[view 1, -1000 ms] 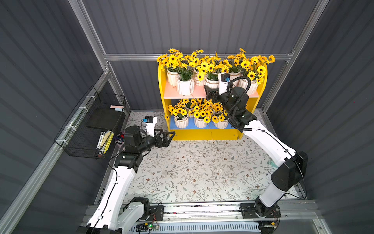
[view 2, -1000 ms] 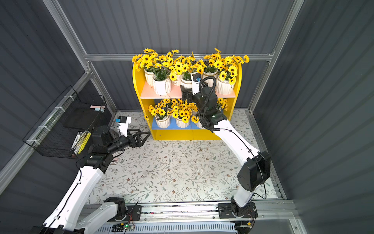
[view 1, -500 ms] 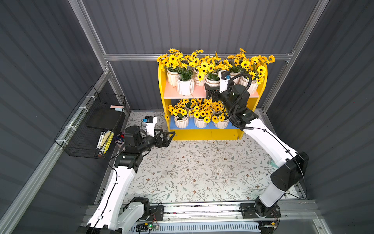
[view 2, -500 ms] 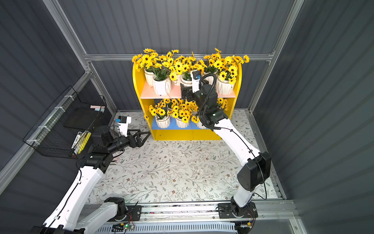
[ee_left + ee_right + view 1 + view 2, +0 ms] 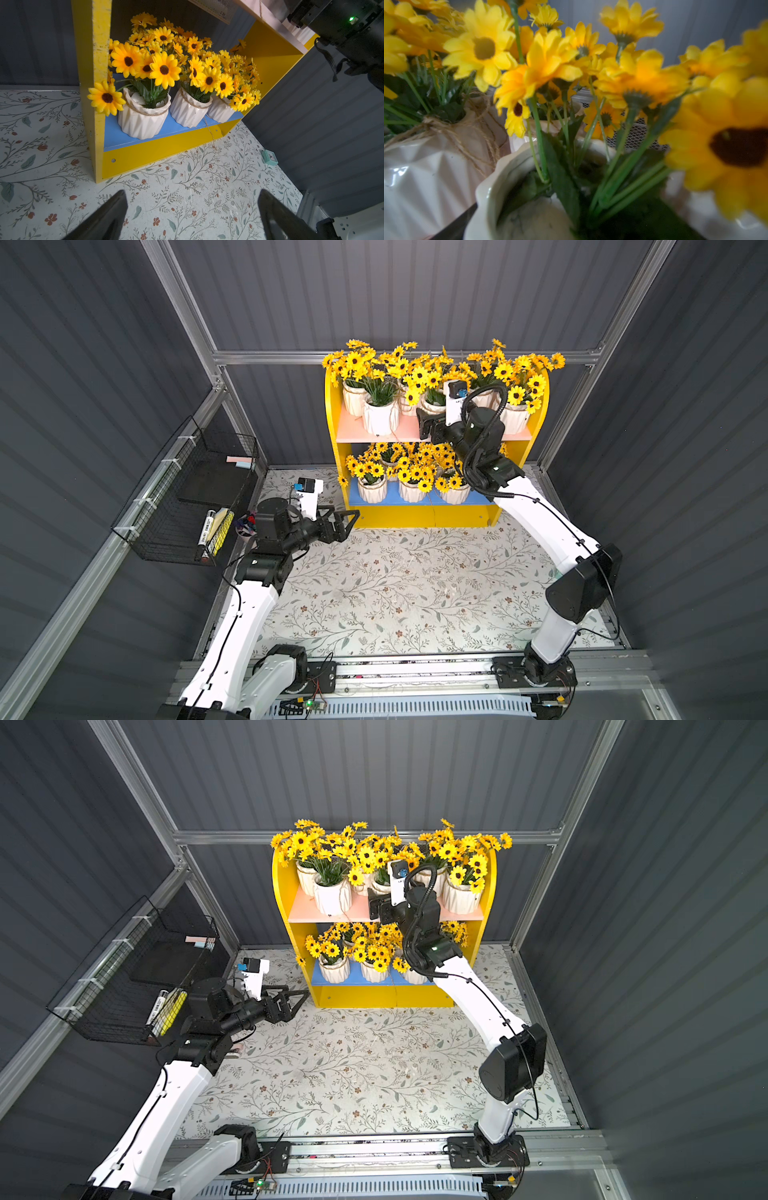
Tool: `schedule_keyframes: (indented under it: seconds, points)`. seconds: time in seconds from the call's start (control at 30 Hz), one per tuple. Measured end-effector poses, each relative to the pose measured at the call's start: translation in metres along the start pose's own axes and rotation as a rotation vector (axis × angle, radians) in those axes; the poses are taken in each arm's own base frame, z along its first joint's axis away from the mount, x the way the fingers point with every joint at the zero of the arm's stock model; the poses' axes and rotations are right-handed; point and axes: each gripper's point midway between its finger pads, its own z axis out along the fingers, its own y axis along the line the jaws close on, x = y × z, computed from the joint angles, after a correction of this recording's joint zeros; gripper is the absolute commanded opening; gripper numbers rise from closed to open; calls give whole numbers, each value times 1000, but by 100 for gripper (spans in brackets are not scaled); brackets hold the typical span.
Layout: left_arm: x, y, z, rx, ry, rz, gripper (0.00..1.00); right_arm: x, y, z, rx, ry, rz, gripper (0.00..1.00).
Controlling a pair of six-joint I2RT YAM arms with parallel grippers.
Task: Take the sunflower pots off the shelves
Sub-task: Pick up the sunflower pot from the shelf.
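1. The right gripper point(image 5: 428, 425) is up at the pink upper board point(image 5: 399, 434) of the shelves point(image 5: 332, 435). It is reaching for the sunflower pot point(image 5: 500, 166) that stands mid-board, near the front edge.
2. The right wrist view shows only one dark finger point(image 5: 452, 226), lying beside that pot's outer wall. Whether the jaws have closed on the pot cannot be told.
3. The grip should land on the ribbed wall below the rim, never on the stems.
4. That finger sits in the gap next to the twine-tied neighbour point(image 5: 425, 176), so it should go in straight without nudging it.
5. Blooms of adjacent pots overlap. The pot is best lifted only just clear, then drawn slowly out over the front edge.
6. The left gripper point(image 5: 192, 195) hovers with its jaws wide apart and empty over the floral mat point(image 5: 395, 585), just off the shelves' front left corner. It faces the pots on the blue lower board point(image 5: 116, 135).
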Motion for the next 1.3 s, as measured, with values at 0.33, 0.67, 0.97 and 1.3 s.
schedule_keyframes:
  seconds: [0.33, 0.67, 0.97, 1.3]
  points:
    - [-1, -1, -1, 1, -3, 10, 100, 1, 1, -1, -2, -32, 5, 49]
    - [-1, -1, -1, 1, -3, 13, 99, -2, 4, -18, -37, -49, 6, 12]
    - [0, -3, -1, 12, 0, 18, 99, -5, 5, -39, -59, -51, 6, 11]
    - [0, -10, -1, 51, 3, 39, 99, -9, 11, -53, -92, -55, -1, 10]
